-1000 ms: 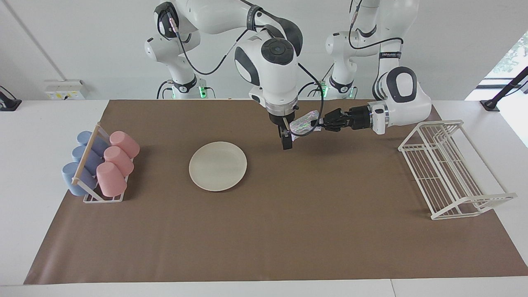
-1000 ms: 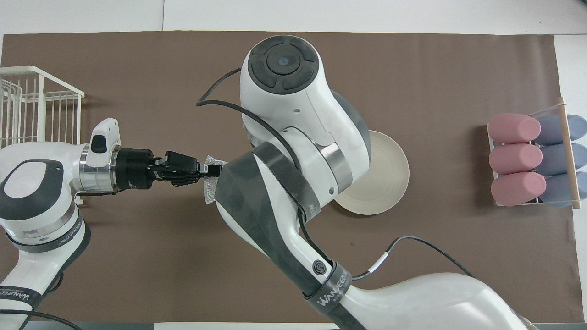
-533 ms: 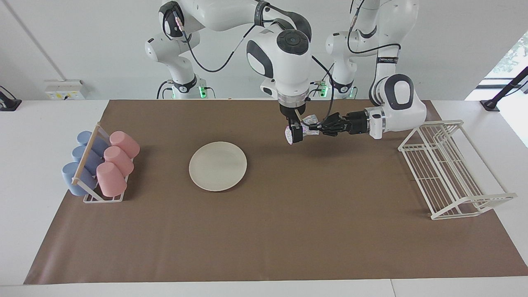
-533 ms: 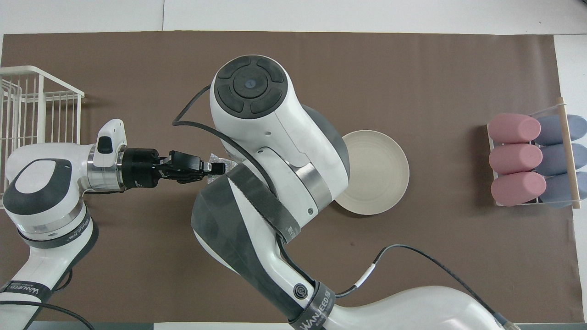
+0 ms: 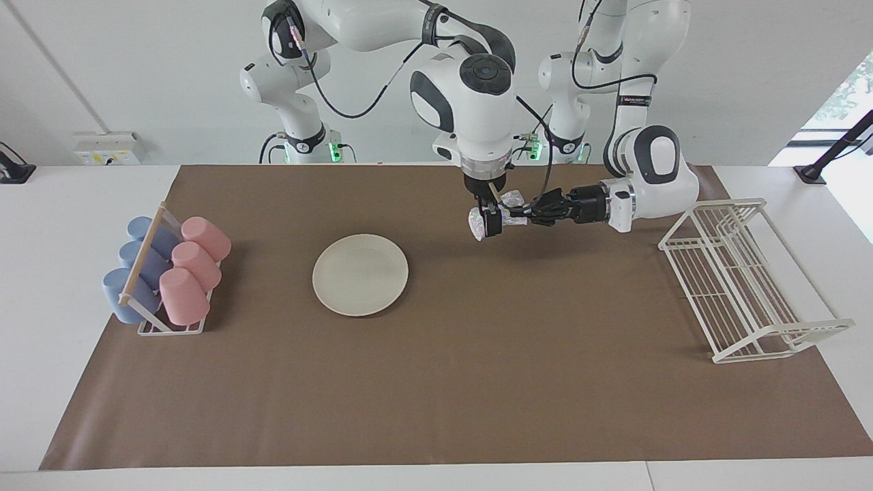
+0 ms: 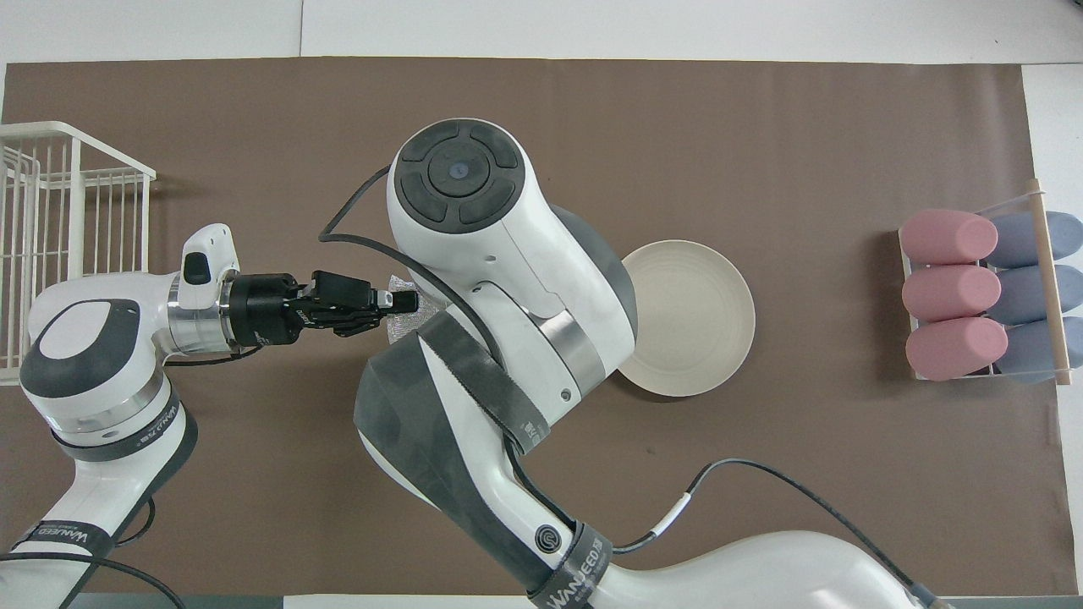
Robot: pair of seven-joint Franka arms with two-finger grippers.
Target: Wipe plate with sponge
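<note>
The cream-white plate (image 5: 360,275) lies flat on the brown mat, and it also shows in the overhead view (image 6: 702,317), partly covered by the right arm. The silvery sponge (image 5: 511,200) hangs in the air between both grippers, over the mat beside the plate toward the left arm's end. My left gripper (image 5: 524,210) points sideways and is shut on the sponge. My right gripper (image 5: 490,224) points down and is open at the sponge's other end. In the overhead view the left gripper (image 6: 406,300) and a bit of sponge (image 6: 402,315) show; the right gripper is hidden under its own arm.
A rack of pink and blue cups (image 5: 167,273) lies at the right arm's end of the mat, also in the overhead view (image 6: 986,296). A white wire rack (image 5: 743,279) stands at the left arm's end, also in the overhead view (image 6: 68,211).
My right gripper moved toward the left gripper and is still open at the sponge's free end. The left arm moved slightly toward the right arm. The plate has not moved.
</note>
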